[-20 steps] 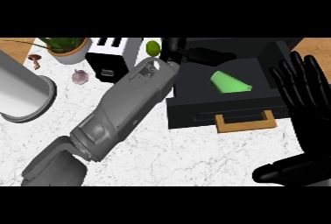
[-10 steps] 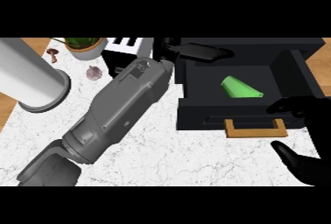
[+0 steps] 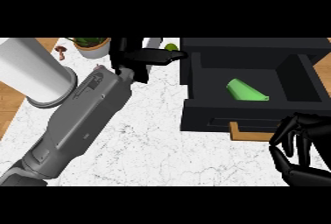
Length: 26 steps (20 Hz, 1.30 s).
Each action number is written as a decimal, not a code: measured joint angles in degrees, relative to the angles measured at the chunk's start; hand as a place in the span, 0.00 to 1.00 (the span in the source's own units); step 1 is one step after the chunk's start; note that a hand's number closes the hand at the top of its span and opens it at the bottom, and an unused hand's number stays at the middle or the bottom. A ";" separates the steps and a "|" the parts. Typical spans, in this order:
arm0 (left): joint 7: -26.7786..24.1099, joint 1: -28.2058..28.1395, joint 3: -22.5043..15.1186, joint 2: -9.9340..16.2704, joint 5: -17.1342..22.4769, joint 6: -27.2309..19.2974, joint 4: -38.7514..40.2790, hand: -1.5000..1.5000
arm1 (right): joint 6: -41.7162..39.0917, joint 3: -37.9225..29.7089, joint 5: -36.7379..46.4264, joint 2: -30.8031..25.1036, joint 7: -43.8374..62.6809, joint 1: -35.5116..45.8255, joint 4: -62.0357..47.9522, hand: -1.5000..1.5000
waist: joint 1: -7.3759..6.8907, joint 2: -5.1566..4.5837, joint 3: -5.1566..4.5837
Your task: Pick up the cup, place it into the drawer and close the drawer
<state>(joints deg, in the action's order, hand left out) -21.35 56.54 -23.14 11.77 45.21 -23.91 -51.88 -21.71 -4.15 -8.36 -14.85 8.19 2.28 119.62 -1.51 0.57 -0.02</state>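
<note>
The green cup (image 3: 245,90) lies on its side inside the open black drawer (image 3: 213,114). The drawer's wooden handle (image 3: 249,132) sticks out at its front. My right hand (image 3: 298,146) is at the lower right, just right of the handle, its bent fingers hanging down by the drawer front and holding nothing. My left forearm runs up from the lower left. My left hand (image 3: 139,57) is open beside the drawer's far left corner, its fingers pointing right, and it holds nothing.
A big white cylinder (image 3: 32,72) stands at the upper left of the marble counter (image 3: 149,148). Behind it are a potted plant (image 3: 92,43), a small brown item (image 3: 61,50) and a green fruit (image 3: 171,47). Wood shows past the counter's left edge.
My right hand has come down from a raised, spread pose to the drawer front by the handle. The cup stays in the drawer. The left hand has moved left from over the drawer's corner.
</note>
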 measured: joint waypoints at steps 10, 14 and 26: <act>4.41 -21.67 2.87 12.10 1.39 2.58 -22.93 0.00 | 0.96 4.44 12.91 -0.02 -1.98 -0.53 -3.70 1.00 | 0.03 -0.24 0.01; 3.82 -27.47 3.89 14.51 1.98 5.41 -26.77 0.00 | 0.60 7.63 22.64 -3.37 -6.87 1.51 -7.66 1.00 | -0.37 -0.40 0.01; 1.82 -42.84 10.56 19.80 2.89 15.14 -33.36 0.00 | 10.97 16.48 46.46 -1.96 -18.39 8.68 -30.50 0.00 | 0.42 -0.63 0.03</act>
<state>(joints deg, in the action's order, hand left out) -19.54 13.70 -12.58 31.57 48.10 -8.77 -85.24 -10.74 12.33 38.10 -16.82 -10.20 10.95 89.12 -1.09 -0.05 0.01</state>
